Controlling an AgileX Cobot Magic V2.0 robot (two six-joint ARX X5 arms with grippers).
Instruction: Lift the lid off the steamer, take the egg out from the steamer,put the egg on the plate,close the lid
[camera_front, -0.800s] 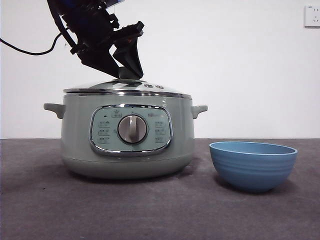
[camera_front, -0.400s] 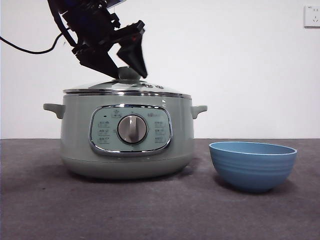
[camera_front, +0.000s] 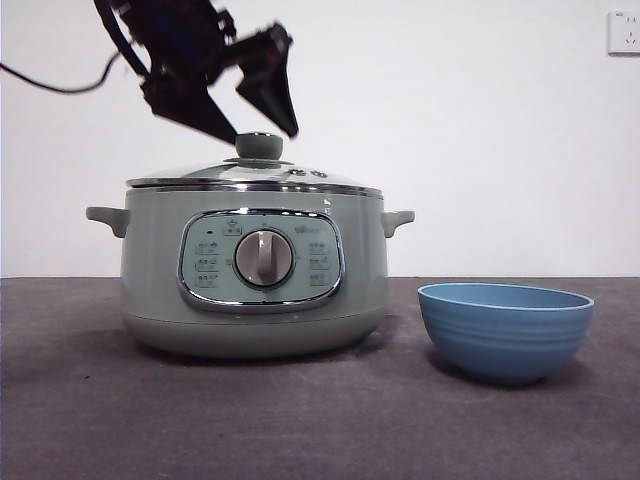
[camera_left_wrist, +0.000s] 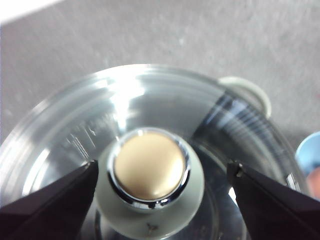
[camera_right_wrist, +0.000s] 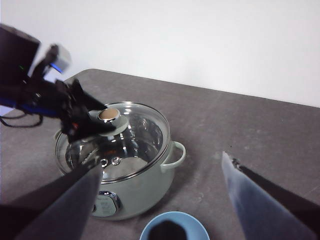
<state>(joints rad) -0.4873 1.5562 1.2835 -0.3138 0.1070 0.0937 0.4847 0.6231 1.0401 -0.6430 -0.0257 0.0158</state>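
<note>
The sage-green steamer (camera_front: 150, 260) stands left of centre with its lid (camera_front: 200, 172) seated on it. My left gripper (camera_front: 262, 128) hangs just above the lid's knob (camera_front: 259, 146), jaws open and apart from it. In the left wrist view the knob (camera_left_wrist: 150, 167) lies between the open jaws over the lid's clear dome (camera_left_wrist: 165, 100). The blue plate (camera_front: 505, 330) stands to the right of the steamer. My right gripper (camera_right_wrist: 161, 162) is open and empty, high above the steamer (camera_right_wrist: 140, 190) and plate (camera_right_wrist: 175, 227). The egg shows in the plate in the left wrist view.
A dark grey cloth (camera_front: 320, 420) covers the table. A white wall with a socket (camera_front: 625, 32) is behind. A black cable (camera_front: 50, 85) trails off to the left from the left arm.
My left gripper has opened, let go of the knob and risen a little above it. The lid has stayed on the steamer.
</note>
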